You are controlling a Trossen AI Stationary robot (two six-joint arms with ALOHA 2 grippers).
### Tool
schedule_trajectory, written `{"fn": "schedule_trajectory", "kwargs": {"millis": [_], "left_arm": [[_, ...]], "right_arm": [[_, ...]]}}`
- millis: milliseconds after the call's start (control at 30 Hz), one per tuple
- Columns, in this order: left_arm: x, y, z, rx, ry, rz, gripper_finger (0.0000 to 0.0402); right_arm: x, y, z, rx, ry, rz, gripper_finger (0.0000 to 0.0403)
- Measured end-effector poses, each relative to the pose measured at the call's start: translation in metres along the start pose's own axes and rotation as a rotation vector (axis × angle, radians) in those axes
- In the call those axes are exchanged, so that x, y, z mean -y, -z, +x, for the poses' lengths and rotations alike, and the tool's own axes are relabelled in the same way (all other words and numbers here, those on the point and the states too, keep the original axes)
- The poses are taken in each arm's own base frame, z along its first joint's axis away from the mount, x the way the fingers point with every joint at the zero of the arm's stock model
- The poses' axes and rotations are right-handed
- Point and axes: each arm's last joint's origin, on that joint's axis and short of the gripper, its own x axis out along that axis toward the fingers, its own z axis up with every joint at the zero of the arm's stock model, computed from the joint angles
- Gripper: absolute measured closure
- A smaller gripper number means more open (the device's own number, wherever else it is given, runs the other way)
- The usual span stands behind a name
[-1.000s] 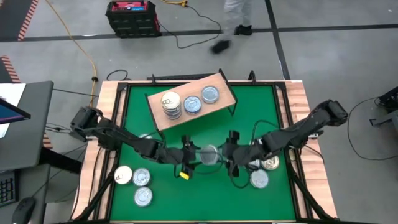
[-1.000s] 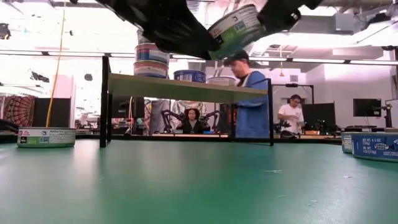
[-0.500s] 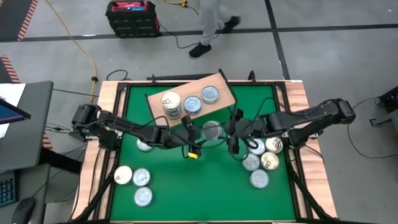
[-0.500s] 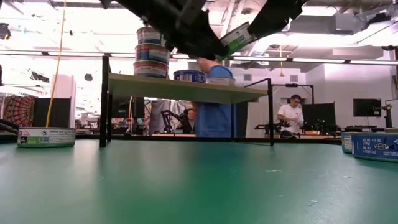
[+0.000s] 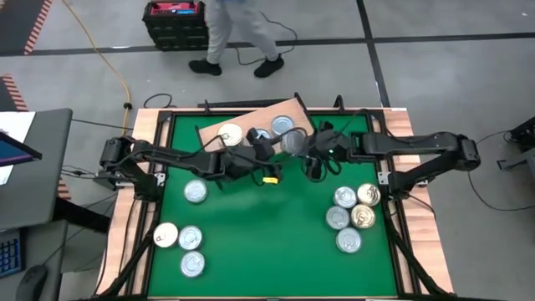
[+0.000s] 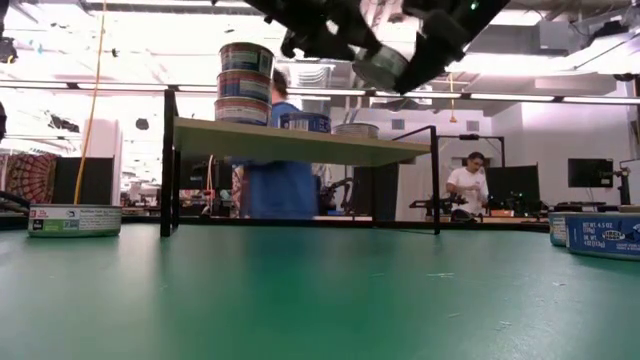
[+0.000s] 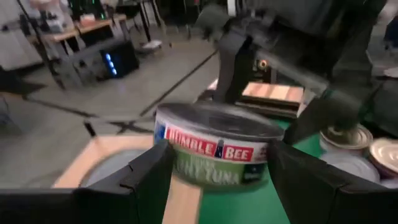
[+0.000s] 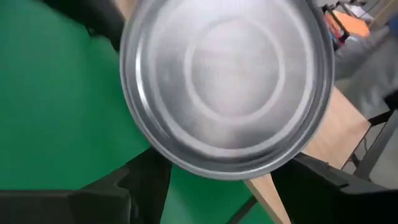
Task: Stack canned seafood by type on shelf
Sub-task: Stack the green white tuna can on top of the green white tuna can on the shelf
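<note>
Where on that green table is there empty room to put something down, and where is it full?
The widest bare patch is the middle of the green table, between four cans at left and the cluster at right. It is crowded at the shelf, where both grippers hold a can above it.

Overhead, table-level, two close wrist views

Both arms crowd the air over the shelf, where a three-can stack and single cans fill the board; the green tabletop lies open centrally, cans clustered near its right edge.
</note>
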Motion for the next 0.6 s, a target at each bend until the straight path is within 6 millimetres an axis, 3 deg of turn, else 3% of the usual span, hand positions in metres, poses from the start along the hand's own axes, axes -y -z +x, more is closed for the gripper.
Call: {"fn": "schedule_trajectory", "kwargs": {"millis": [133,367,600], "left_arm": [[-0.006,0.003,0.015,-0.030,-0.037,0.017,0.0157],[-0.022,0.025,0.041,-0.105,-0.069,0.015,0.0157],[-0.029,0.025,0.044,-0.094,-0.131,0.045,0.0157]], "right_arm": [[0.015,0.003,0.010,-0.028,0.012,-0.014,0.0117],[0.035,0.008,0.024,-0.070,0.043,-0.017,0.0117],[0.047,0.007,0.032,-0.046,0.066,-0.050,0.0117]]}}
